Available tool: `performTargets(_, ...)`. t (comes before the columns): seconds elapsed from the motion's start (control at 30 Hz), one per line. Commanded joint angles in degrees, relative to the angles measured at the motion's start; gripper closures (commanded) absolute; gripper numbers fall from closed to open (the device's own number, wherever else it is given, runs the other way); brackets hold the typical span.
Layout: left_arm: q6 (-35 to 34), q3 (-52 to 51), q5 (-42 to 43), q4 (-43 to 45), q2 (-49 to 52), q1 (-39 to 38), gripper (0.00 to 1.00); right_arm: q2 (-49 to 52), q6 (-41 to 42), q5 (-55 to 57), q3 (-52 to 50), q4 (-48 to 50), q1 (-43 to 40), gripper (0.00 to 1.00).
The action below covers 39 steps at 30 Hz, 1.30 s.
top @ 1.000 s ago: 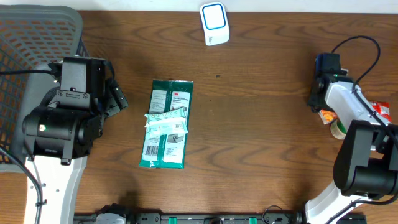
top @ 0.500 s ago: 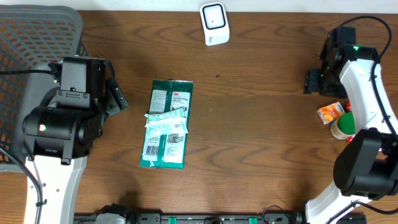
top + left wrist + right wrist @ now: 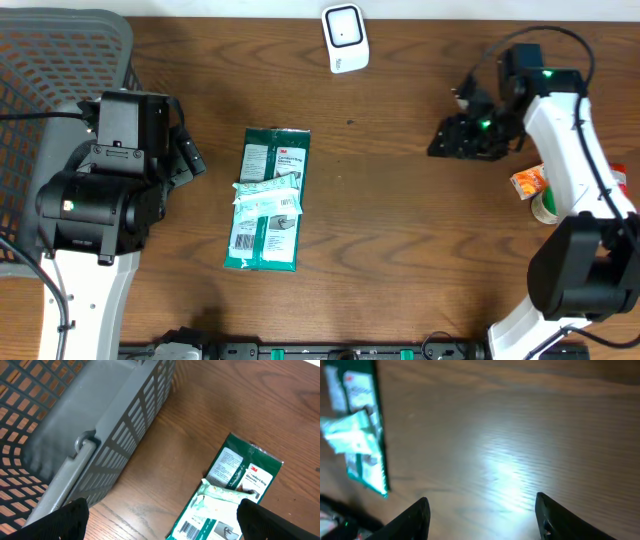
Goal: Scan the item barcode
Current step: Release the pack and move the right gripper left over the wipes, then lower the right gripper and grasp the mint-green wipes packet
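the green packet [image 3: 268, 200] is lying flat on the wooden table [image 3: 400, 250], label and barcode facing up, nearer me and left of the white scanner [image 3: 345, 38]. the right gripper [image 3: 445, 140] is hovering over bare wood right of the scanner, fingers spread wide, holding nothing. the left gripper [image 3: 188, 158], well left of the scanner, is gaping wide too.

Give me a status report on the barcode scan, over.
Left gripper open, empty. Right gripper open, empty. Green package flat on table, barcode up, untouched. Small white-and-teal packet on top of it.
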Motion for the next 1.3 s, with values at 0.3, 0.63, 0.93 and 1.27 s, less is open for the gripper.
performTargets(0.3,-0.1,0.3,-1.0,-0.2,-0.1,0.3,0.05,-5.4,6.6,-2.2,-0.5,4.3,17.9,0.29)
performTargets(0.63,-0.1,0.3,-1.0,-0.2,-0.1,0.3,0.05,-5.1,22.6,-0.4,-12.2,30.6,35.3,0.01)
performTargets(0.93,-0.1,0.3,-1.0,-0.2,-0.1,0.3,0.05,-1.8,23.3,3.0,-19.4,42.2,43.6,0.09)
performTargets(1.27,-0.1,0.3,-1.0,-0.2,-0.1,0.3,0.05,-0.9,17.5,5.9,-1.3,28.6,42.8,0.06)
